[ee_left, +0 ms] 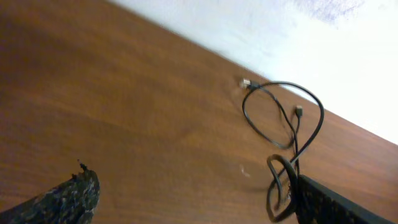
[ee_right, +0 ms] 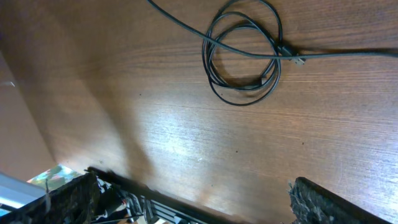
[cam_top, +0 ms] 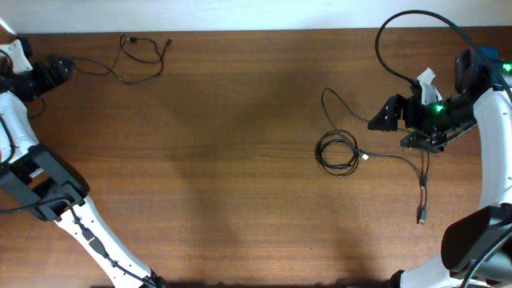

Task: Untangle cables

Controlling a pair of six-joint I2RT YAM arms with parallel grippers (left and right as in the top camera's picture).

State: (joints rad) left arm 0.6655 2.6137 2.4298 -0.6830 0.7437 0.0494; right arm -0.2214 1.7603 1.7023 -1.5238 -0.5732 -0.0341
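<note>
- Brown wooden worktop (cam_top: pixel 240 160), pale wall along its top edge.
- Loose cable (ee_left: pixel 321 118) sprawls in the upper left.
- Coiled cable (ee_right: pixel 207 59) lies right of centre.
- Third cable (cam_top: pixel 422 192) runs toward the lower right, ending in a plug.

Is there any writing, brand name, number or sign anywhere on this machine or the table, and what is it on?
None can be read.
The table, the cables, the left arm and the right arm show no legible writing.
A colourful patch at the lower left of the right wrist view is too blurred to tell whether it bears text.
</note>
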